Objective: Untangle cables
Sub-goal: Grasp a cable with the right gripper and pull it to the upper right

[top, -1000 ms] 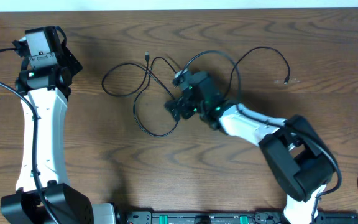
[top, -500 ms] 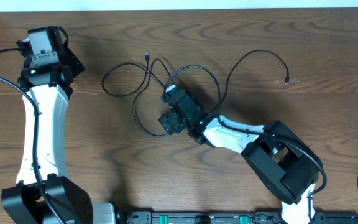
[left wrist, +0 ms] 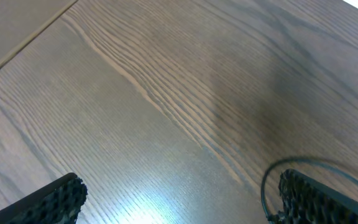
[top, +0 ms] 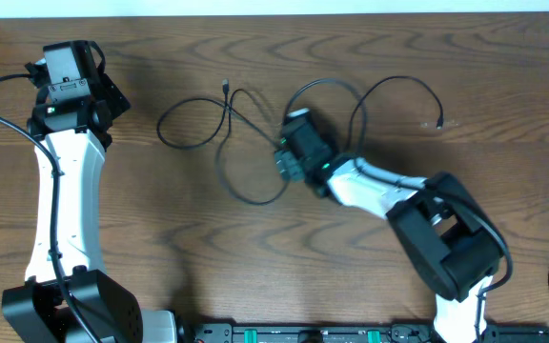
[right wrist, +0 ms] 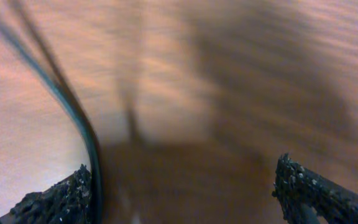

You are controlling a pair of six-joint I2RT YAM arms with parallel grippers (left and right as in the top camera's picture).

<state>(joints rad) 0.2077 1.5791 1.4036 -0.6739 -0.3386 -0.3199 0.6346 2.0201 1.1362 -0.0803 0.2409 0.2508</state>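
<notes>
Black, thin, limp cables (top: 230, 112) with small plug ends are lying in crossed loops mid-way across the brown wooden table (top: 160, 248). The right gripper (top: 284, 157) is hovering over them, jaws apart and clamping nothing, with one strand running just beside a finger (right wrist: 61, 199). The left gripper (left wrist: 185, 199) is gaping over bare wood, well apart. Light and floppy, the cords are probably sliding easily, so pinching a single strand near a crossing is looking best.
</notes>
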